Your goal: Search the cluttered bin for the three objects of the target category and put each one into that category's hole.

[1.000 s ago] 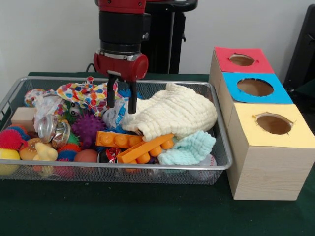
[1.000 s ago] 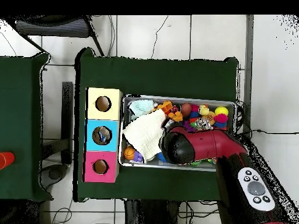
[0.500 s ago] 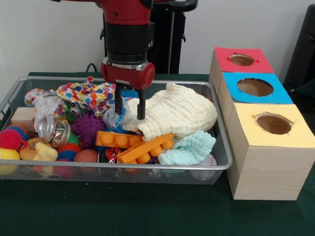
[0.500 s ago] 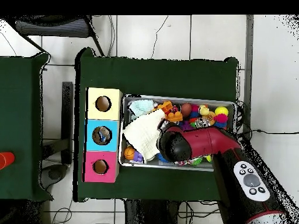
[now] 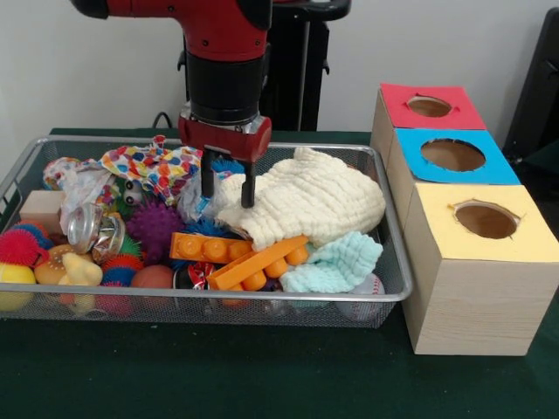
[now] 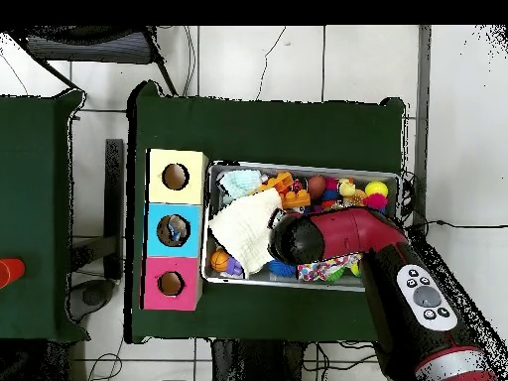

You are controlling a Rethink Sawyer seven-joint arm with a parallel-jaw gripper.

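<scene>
Front and overhead, bin point(image 5: 384, 297) shared

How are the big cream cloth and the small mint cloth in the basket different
The cream cloth is much larger than the mint cloth. The cream cloth is pale yellow-white; the mint cloth is light green-blue. The cream cloth is heaped mid-bin beside the hand; the mint cloth sits lower, at the bin's front rim. Both look textured and crumpled.

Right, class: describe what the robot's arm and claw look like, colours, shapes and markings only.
The arm is glossy red with a wide black cylindrical section above a red collar. The claw has two thin, straight black fingers. In the overhead view, the arm carries a pale grey oval panel with dark round buttons.
</scene>
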